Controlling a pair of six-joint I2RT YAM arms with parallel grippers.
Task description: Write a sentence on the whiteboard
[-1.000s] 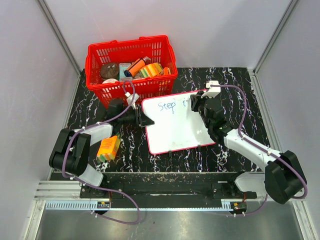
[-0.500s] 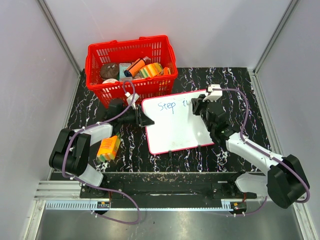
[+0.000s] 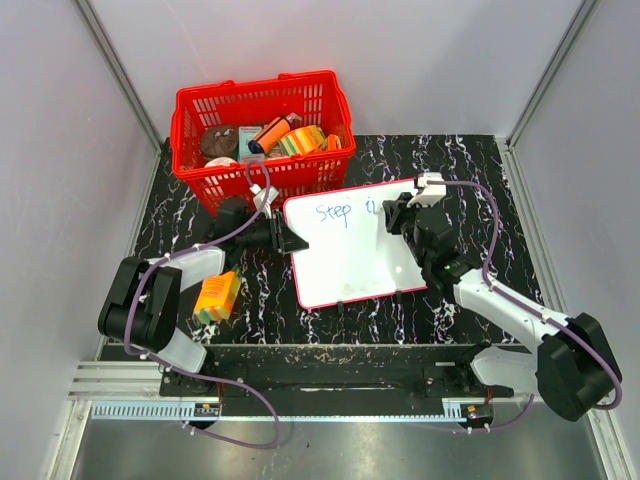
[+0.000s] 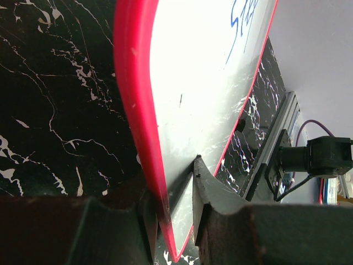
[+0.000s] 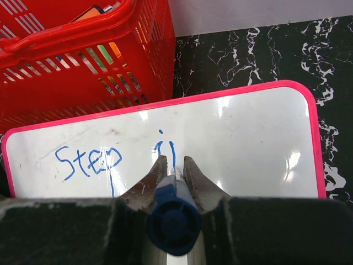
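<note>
The whiteboard is found near the middle of the tabletop, just in front of the red basket at the far left corner. Its left edge is clamped by the left gripper. A blue marker is pinched by the right gripper, with the tip placed at the sentence, which is seen as "Step" and two short strokes.

Bright even light; glare on whiteboard
</note>
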